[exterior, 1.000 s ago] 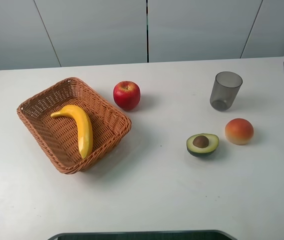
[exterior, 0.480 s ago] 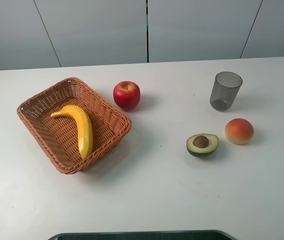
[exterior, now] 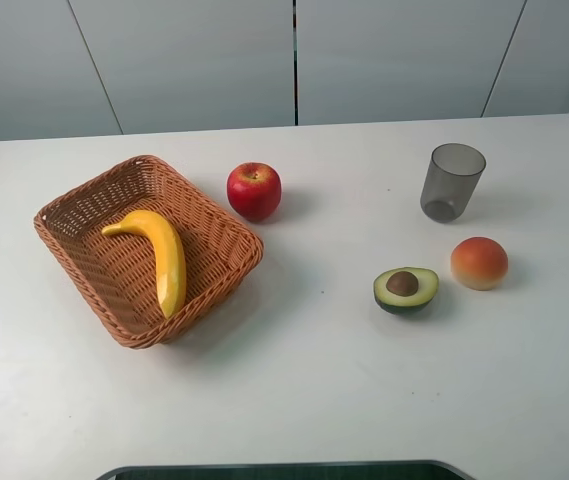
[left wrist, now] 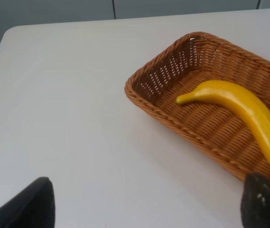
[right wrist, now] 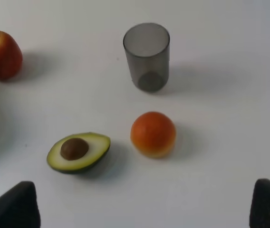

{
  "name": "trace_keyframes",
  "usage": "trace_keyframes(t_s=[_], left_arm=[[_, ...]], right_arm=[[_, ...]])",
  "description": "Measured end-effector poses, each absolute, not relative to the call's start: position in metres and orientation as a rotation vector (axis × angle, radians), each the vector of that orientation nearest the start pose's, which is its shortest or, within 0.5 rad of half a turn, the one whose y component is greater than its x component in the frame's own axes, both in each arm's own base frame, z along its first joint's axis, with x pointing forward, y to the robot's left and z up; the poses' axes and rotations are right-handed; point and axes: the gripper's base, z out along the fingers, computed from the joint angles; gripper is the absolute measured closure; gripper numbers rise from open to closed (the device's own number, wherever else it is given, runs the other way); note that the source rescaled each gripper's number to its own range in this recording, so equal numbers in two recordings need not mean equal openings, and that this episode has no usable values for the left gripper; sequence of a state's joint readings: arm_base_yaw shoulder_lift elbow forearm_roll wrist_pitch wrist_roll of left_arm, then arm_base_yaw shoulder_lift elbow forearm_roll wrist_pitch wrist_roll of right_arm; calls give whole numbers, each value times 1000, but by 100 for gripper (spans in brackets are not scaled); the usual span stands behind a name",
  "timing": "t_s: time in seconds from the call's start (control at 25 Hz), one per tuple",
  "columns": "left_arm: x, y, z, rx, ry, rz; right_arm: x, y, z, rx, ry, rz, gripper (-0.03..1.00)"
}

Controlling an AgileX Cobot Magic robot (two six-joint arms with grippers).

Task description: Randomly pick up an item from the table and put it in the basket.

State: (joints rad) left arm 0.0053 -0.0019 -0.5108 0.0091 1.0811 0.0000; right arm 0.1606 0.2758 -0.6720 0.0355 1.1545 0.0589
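Left gripper (left wrist: 144, 206) was seen only in the left wrist view, as 2 dark fingertips (left wrist: 28, 206) at opposite corners of the picture, spread wide with nothing between them. It hung above bare table beside the basket, touching neither. Right gripper (right wrist: 144, 206) showed the same way in the right wrist view: 2 dark fingertips (right wrist: 13, 206) set far apart, empty, above the table near the avocado and the orange fruit. Neither gripper appeared in the exterior high view.

Long curved yellow plastic-looking banana (exterior: 156, 254) lay inside the shallow rectangular orange-brown wicker basket (exterior: 74, 203), resting on its woven floor, stem end toward the basket's far-left corner and the other end toward the near rim. Basket sat on the left part of the large flat white table (exterior: 294, 380).

Round red apple (exterior: 254, 190) stood on the table just beside the basket's far-right side, apart from it. Translucent grey cup (exterior: 452, 181) stood upright on the right part of the table. Nearer the camera than the cup were 2 items: a round orange-red fruit (exterior: 479, 262) and a halved green avocado (exterior: 405, 288) with a brown pit, cut face up. Those 2 sat near each other, not touching.
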Motion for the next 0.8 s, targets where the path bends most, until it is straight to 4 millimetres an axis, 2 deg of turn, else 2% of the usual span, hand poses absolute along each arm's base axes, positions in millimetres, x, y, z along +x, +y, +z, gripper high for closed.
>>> trace_keyframes(t_s=[0.36, 0.56, 0.8], left_arm=[[-7, 1, 279, -6, 2052, 14], [-7, 1, 279, -6, 2052, 14], [-7, 1, 279, -6, 2052, 16]], right_arm=[[6, 4, 283, -155, 2140, 147, 5], [-7, 2, 281, -155, 2057, 150, 5], [-8, 0, 278, -154, 2061, 130, 5]])
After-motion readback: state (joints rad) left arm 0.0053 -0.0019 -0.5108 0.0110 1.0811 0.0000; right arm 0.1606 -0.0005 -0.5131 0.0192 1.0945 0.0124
